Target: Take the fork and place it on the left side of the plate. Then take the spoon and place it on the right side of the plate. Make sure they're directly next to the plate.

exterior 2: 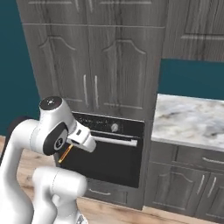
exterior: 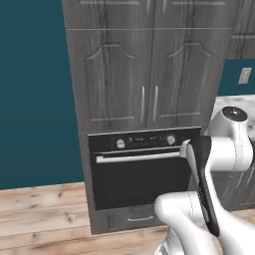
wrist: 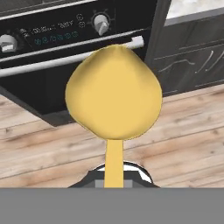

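Gripper (wrist: 114,177): clenched on the spoon's handle, held up in front of the oven.
Spoon (wrist: 113,98): yellow bowl stuck out past the fingers, over the wood floor (wrist: 183,135); its yellow handle (exterior 2: 65,153) showed under the hand.
Oven (exterior: 142,167): black, door shut, bar handle (exterior: 137,157) across.
Cabinets (exterior: 144,64): grey, above.
Counter (exterior 2: 190,120): marble, far right.

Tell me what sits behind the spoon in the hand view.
Behind the spoon, held in the shut gripper, are the oven with its handle and knobs, and the wood floor. Its bowl covers the right part of the oven door and handle.
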